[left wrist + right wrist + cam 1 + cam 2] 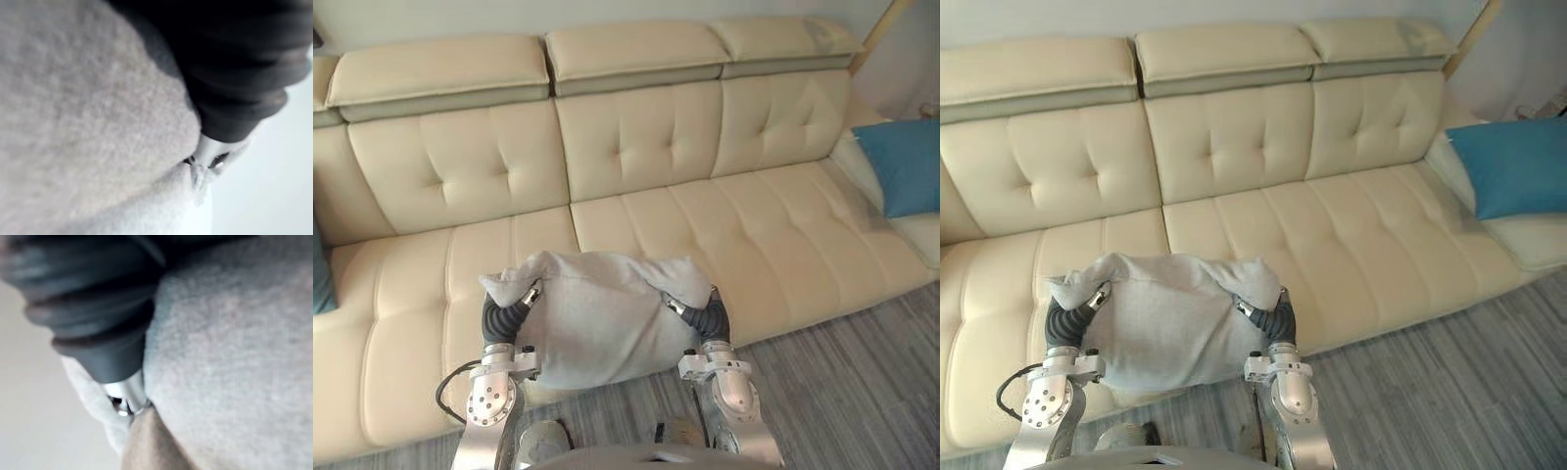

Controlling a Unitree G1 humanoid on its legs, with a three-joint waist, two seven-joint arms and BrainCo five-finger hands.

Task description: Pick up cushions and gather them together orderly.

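Left eye view: carrying grey cushion (597, 318) between left robot hand (506, 313) and right robot hand (707, 315), above sofa (754, 225) front edge. Cannot tell whether clasped or merely pressed. Mid-carry, likely. Next: take across to blue cushion (906, 166) at right end, set neatly beside.

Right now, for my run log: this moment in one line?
grey cushion held between left robot hand and right robot hand | over cream sofa front | blue cushion at sofa's right end

The near cushion (597, 318) sits between left hand (504, 315) and right hand (707, 317) at sofa (744, 230) front, far cushion (906, 166) on its right end.
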